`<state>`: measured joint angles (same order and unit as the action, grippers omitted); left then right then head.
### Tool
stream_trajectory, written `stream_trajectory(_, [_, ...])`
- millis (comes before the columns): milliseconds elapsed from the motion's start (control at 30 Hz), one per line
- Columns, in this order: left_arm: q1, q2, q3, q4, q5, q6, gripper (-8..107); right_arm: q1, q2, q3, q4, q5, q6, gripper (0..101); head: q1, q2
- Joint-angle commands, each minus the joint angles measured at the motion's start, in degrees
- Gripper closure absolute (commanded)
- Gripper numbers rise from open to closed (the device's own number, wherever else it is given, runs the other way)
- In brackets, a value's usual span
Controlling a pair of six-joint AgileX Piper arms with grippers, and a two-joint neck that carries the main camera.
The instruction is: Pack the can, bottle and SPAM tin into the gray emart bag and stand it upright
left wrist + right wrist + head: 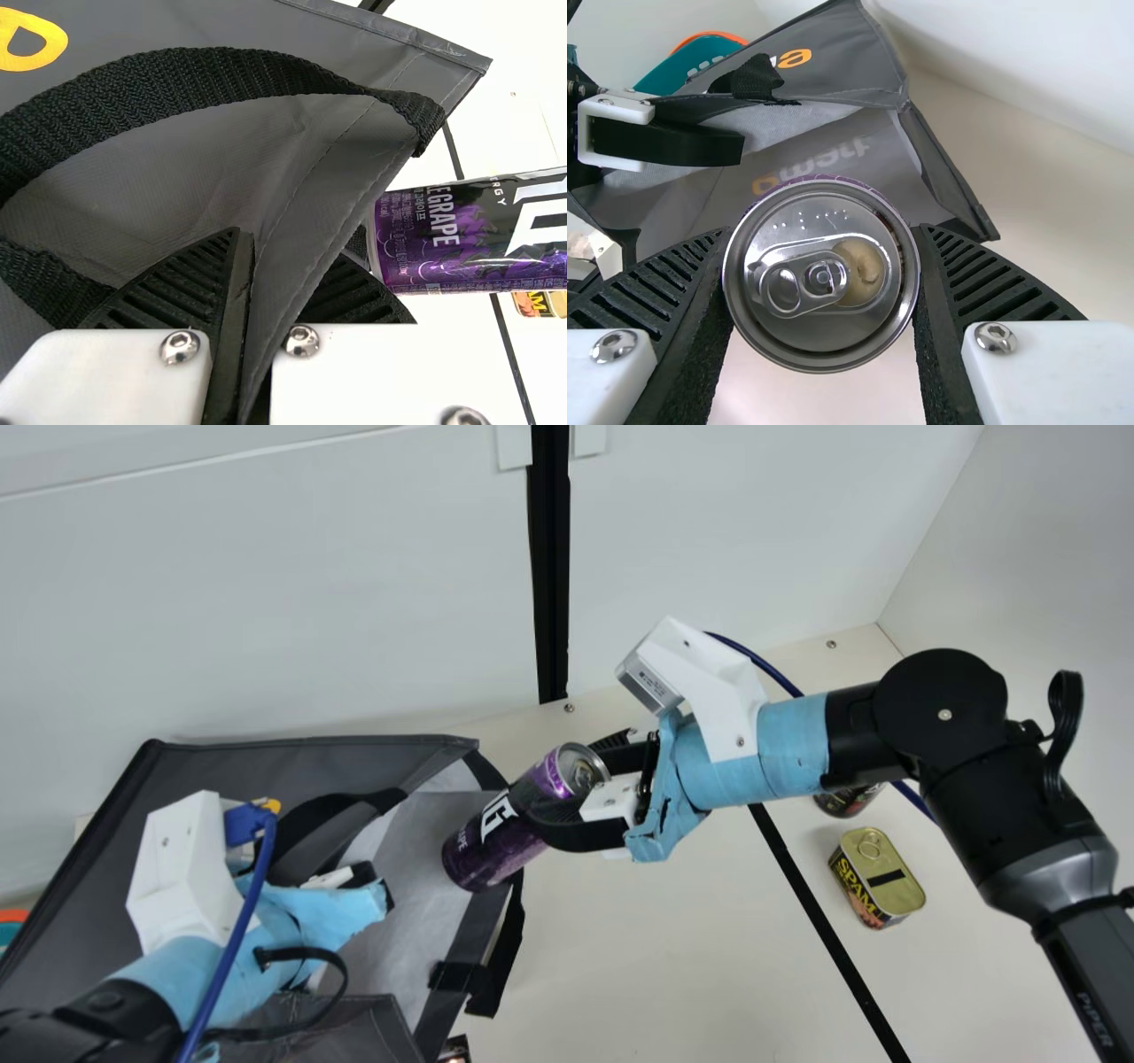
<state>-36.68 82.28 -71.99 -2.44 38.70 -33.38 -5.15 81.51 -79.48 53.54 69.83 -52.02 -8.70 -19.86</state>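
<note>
Two arms busy at once here. The right hand (563, 781) has the purple can (487, 852) pinched between its ribbed fingers, gripped up near the lid end. The can is on a slant: lid toward the right arm, base pointing at the gray bag (213, 771). In the main view its lower part crosses the rim of the bag's mouth, though I honestly can't tell if it's really inside. From the right wrist you're looking pretty much straight at the lid, pull tab and all.

The left hand (359, 875) is closed on the bag's edge, fabric squeezed between its fingers, with a black strap (230, 75) looping right beside it. The mouth of the bag opens toward the right arm.

SPAM tin (877, 879) is sitting on the tabletop (638, 957), ring-pull side up, on the right arm's side, well apart from the bag. Near it there's a dark round item (846, 802), mostly tucked behind the right arm in the main view. Could be the bottle, but too much is covered to say. Oh, and there's a teal and orange container (687, 66) on the far side of the bag in the right wrist view.
</note>
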Motion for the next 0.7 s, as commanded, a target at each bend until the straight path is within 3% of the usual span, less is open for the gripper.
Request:
stream_trajectory(0, [0.00,0.00,0.00,0.00,0.00,0.00,107,-0.05,0.09,0.22,0.41,0.07,-0.11,101,-1.30,-0.14])
stream_trajectory(667, [0.00,0.00,0.00,0.00,0.00,0.00,107,-0.63,2.15,2.55,3.18,0.07,-1.31,101,-1.30,-0.14])
